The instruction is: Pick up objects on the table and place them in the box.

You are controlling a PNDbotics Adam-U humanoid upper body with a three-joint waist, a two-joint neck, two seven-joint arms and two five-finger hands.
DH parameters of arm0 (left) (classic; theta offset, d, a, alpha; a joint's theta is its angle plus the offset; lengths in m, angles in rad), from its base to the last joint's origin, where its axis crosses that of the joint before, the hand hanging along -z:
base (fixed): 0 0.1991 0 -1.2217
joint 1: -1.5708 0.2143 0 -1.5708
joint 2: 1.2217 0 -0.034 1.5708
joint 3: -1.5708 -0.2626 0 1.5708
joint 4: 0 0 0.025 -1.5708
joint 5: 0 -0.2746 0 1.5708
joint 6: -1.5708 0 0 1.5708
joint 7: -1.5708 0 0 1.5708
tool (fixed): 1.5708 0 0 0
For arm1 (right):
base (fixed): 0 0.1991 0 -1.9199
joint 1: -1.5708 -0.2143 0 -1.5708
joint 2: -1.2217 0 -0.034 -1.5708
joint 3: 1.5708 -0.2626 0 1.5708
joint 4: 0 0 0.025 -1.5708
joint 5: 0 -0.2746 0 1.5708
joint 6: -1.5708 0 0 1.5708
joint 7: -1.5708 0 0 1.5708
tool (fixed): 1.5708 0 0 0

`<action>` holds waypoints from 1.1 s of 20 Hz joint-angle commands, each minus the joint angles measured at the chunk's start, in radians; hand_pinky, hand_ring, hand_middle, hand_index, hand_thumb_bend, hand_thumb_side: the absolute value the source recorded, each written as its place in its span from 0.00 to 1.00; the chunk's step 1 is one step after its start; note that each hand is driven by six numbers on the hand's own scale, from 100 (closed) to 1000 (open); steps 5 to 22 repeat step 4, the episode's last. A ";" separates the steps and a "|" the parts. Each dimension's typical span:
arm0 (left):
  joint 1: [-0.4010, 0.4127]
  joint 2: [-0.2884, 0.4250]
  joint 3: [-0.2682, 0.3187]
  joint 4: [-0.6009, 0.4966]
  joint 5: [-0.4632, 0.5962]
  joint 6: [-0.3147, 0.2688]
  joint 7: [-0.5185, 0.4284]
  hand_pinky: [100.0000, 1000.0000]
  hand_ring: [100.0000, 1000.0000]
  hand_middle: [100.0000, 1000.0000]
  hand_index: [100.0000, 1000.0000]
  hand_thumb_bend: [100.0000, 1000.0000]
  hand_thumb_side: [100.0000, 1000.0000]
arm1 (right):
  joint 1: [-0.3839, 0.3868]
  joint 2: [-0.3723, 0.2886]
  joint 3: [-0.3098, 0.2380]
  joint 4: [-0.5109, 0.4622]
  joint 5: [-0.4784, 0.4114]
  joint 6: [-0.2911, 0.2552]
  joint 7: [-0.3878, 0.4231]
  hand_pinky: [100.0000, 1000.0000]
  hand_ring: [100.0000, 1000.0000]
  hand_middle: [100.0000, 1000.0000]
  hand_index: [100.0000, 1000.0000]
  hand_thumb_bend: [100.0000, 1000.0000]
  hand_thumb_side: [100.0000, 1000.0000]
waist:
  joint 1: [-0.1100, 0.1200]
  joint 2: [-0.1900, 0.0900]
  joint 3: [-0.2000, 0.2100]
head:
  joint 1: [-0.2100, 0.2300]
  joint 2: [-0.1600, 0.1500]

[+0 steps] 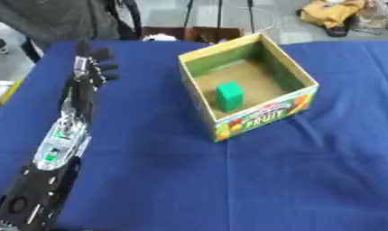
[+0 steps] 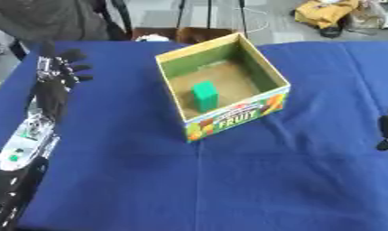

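A green block (image 1: pixel 229 94) stood inside the box (image 1: pixel 264 117); the left hand (image 1: pixel 94 64), fingers spread and empty, hovered at nine o'clock above the counter (image 1: pixel 228 180). The right hand (image 2: pixel 386 131) barely showed, its fingers unreadable.

- My right hand (image 2: pixel 386 128) is cut off by the edge, well right of the box (image 2: pixel 175 57); only dark fingertips show
- The green block (image 2: pixel 205 95) inside the box hides its own base; the box's near wall blurs beyond "FRUIT"

I note blue cloth (image 1: pixel 268 180) covering table. Beyond far edge: grey floor (image 1: pixel 165 13), yellow bundle (image 1: pixel 333 10) on floor at upper right, brown box (image 1: pixel 199 34) behind table, dark stand legs (image 1: pixel 221 13) upright.
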 commanded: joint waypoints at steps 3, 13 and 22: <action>-0.005 0.010 0.005 -0.016 -0.002 -0.002 -0.014 0.66 0.72 0.71 0.81 0.71 0.99 | -0.012 -0.016 -0.010 -0.014 -0.006 -0.001 -0.003 0.42 0.36 0.54 0.73 0.42 0.56 | -0.002 -0.013 0.003 | -0.004 -0.006; -0.004 0.010 0.005 -0.016 -0.001 -0.002 -0.015 0.66 0.72 0.71 0.80 0.71 0.99 | -0.012 -0.016 -0.010 -0.014 -0.006 -0.001 -0.003 0.42 0.36 0.54 0.73 0.42 0.56 | -0.002 -0.013 0.003 | -0.004 -0.006; -0.004 0.010 0.005 -0.016 -0.001 -0.002 -0.015 0.66 0.72 0.71 0.80 0.71 0.99 | -0.012 -0.016 -0.010 -0.014 -0.006 -0.001 -0.003 0.42 0.36 0.54 0.73 0.42 0.56 | -0.002 -0.013 0.003 | -0.004 -0.006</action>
